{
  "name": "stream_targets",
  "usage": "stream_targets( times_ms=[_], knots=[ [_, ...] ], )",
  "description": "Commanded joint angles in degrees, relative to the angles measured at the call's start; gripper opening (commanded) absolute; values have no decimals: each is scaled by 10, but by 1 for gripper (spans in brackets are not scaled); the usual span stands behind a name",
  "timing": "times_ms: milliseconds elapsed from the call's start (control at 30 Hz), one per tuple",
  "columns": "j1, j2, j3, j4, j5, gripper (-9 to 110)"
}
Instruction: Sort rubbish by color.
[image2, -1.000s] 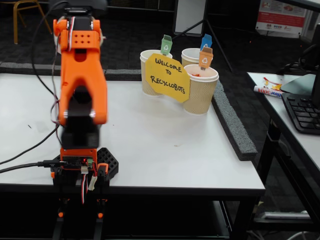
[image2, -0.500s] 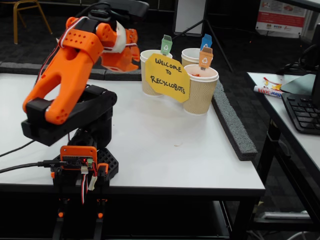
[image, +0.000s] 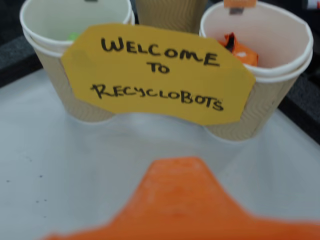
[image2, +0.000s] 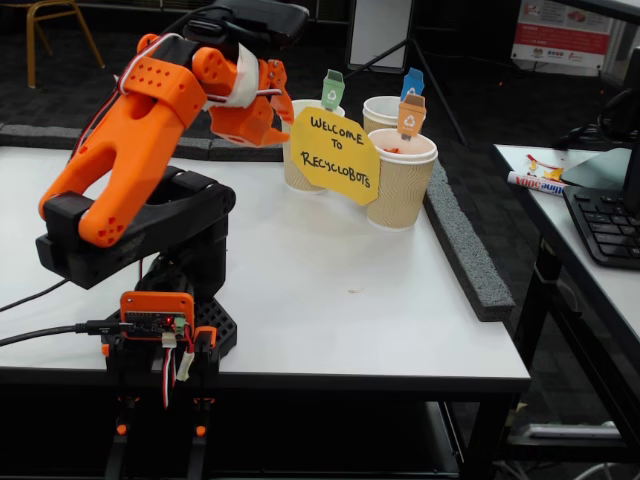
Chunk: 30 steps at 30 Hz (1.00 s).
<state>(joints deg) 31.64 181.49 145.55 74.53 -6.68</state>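
In the wrist view an orange wad of rubbish lies inside the right paper cup. A pale green bit shows inside the left cup. A third cup stands behind them, its inside hidden. The yellow sign covers the cups' fronts. My gripper is an orange wedge at the bottom edge, short of the sign. In the fixed view my gripper hangs in the air just left of the sign, fingers together and holding nothing. A speck of orange wad shows in the front cup.
Small bin-shaped tags, green, blue and orange, stick up from the cups. A grey foam strip runs along the white table's right edge. Another desk with a keyboard stands to the right. Cables trail left of the arm's base.
The arm has swung round to the right, bringing the gripper up beside the sign and cups. Over the last half second it edged slightly closer to the sign.
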Motion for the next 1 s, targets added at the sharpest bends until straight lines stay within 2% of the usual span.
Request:
stream_targets(
  times_ms=[0, 567, 867, 967],
  knots=[
    [-57, -5, -14, -27, -8, 0],
    [-258, -5, 123, -91, -8, 0],
    [-301, -5, 269, -193, -8, 0],
    [-319, -5, 277, -194, -4, 0]
  ],
)
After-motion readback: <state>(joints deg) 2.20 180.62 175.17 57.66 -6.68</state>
